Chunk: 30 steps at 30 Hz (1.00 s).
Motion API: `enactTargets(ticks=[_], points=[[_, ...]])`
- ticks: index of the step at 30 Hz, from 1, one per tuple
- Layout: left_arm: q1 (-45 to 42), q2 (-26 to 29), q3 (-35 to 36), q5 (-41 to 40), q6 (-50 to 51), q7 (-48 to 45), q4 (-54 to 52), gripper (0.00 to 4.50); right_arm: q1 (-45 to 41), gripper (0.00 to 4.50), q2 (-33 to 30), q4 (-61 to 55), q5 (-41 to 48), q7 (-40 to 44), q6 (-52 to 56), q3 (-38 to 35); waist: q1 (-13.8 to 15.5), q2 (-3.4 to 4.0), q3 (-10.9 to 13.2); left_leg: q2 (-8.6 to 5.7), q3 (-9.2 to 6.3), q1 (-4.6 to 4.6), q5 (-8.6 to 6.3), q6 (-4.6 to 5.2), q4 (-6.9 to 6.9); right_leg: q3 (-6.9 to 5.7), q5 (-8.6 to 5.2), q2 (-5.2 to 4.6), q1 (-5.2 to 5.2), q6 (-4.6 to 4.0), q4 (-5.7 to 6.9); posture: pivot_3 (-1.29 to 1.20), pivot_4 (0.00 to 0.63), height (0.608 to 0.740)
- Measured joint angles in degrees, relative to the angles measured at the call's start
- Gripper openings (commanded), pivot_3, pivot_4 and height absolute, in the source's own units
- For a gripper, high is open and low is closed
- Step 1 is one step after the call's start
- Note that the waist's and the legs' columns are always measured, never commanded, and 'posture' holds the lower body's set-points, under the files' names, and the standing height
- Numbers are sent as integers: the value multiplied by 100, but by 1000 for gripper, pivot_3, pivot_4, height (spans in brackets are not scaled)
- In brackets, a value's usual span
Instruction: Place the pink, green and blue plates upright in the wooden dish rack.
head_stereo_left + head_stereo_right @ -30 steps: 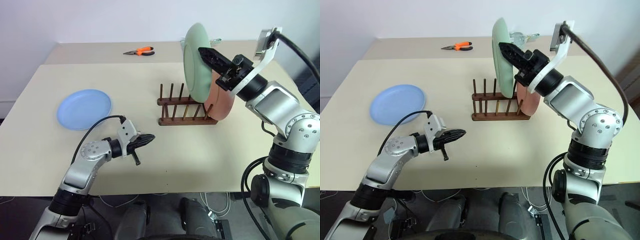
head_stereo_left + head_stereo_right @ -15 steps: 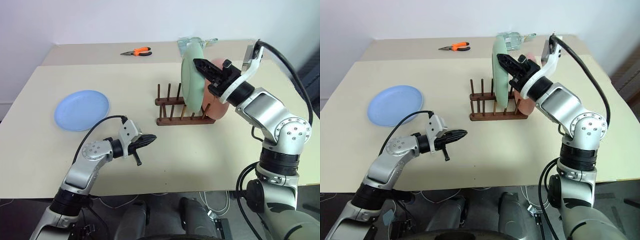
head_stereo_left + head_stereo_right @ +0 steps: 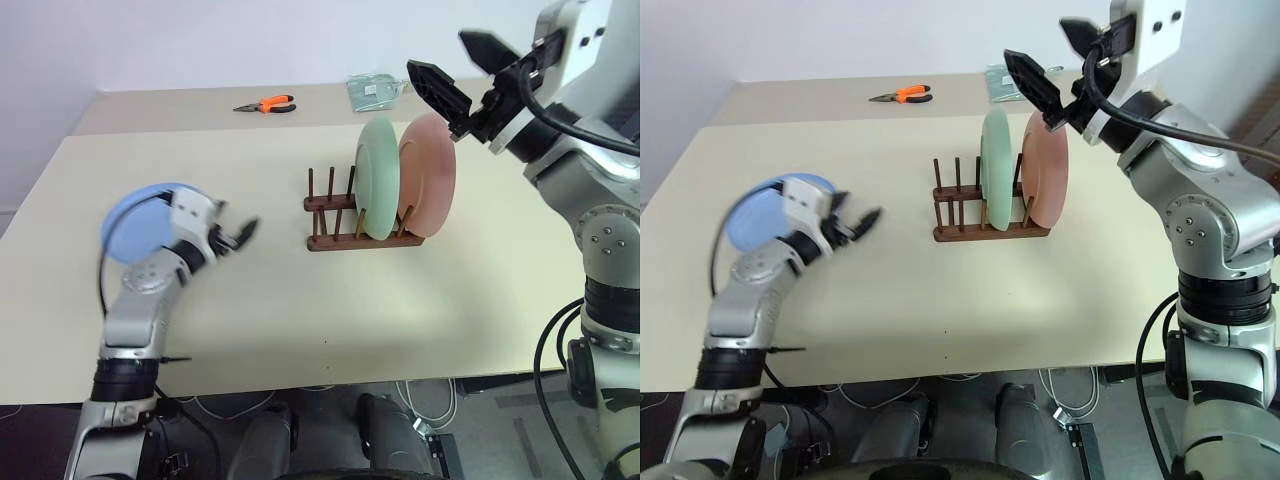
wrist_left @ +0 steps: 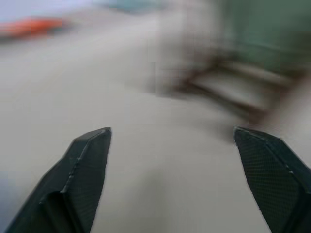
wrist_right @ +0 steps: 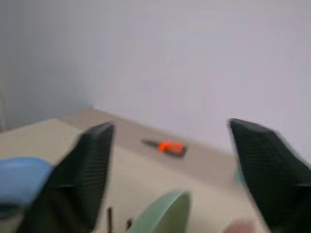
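Dark brown pegs of the wooden dish rack (image 3: 362, 215) carry two plates upright near the middle of the beige table (image 3: 300, 300): the green plate (image 3: 378, 178) and, just beside it on the robot's right, the pink plate (image 3: 428, 175), both standing on edge and apart from either gripper. Bare pegs stand free at the rack's left end. The blue plate (image 3: 125, 228) lies flat well to the left, near the table's left edge, partly covered by the left arm.

Above and to the right of the rack hangs the right gripper (image 3: 462, 68), raised clear of the plates, its two black fingers (image 3: 440, 92) spread wide and holding nothing; the right wrist view looks down between them on the green rim and a distant orange tool. Low over the table by the blue plate, the left gripper (image 3: 232, 236) points toward the rack, jaws likewise parted and empty, as the left wrist view shows.

Open tabletop lies between the left gripper and the rack, and along the whole near edge. Orange-handled pliers (image 3: 264, 103) and a clear packet (image 3: 372, 90) rest on the far side. Motion blurs the left forearm, and the blue plate's near rim cannot be made out.
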Motion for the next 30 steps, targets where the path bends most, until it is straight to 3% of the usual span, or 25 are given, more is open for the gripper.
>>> enactTargets(ticks=[2,8,14,17,24,27,30], points=[[-323,-44,461,143,156,897,385,4413,1,4500,-26,-135,-472,413,-193,328,-2,-1,0,-2,2,-1,0,-1,0,2,11,-1,-1,-7,-1,0,150,740],[-951,-18,1929,698,1223,3587,964,4461,317,4500,171,-449,-1322,1089,-543,968,20,-33,-4,-7,-3,-6,4,-10,-1,3,19,-5,-7,-5,-1,0,150,740],[-1045,-253,2631,384,2406,4100,955,4461,491,4500,452,-482,-1731,1403,-550,1136,121,-41,-6,-12,-10,-9,11,-22,3,2,21,-6,-6,-4,4,0,150,740],[-1047,-654,3049,-153,2827,4001,933,3594,496,4500,570,-508,-1822,1481,-550,1132,142,-47,-6,-11,-12,-9,13,-26,3,0,21,-6,-9,-4,7,0,150,740],[-1231,-1013,3630,-931,2951,4070,728,27,628,4500,620,-584,-1972,1636,-514,1080,148,-51,-6,-11,-13,-9,15,-31,1,-1,22,-5,-10,-6,10,0,150,740],[-1317,-987,3501,-987,2677,3901,627,27,670,4500,579,-646,-1977,1825,-428,1053,158,-51,-7,-11,-13,-9,18,-35,2,-1,22,-5,-8,-6,10,0,150,740],[-1316,-1000,2891,-1107,2170,3097,195,27,700,4500,560,-777,-2208,2042,-554,1193,163,-80,4,-12,-13,-14,19,-38,4,-3,24,-5,-8,-9,7,0,150,740]])
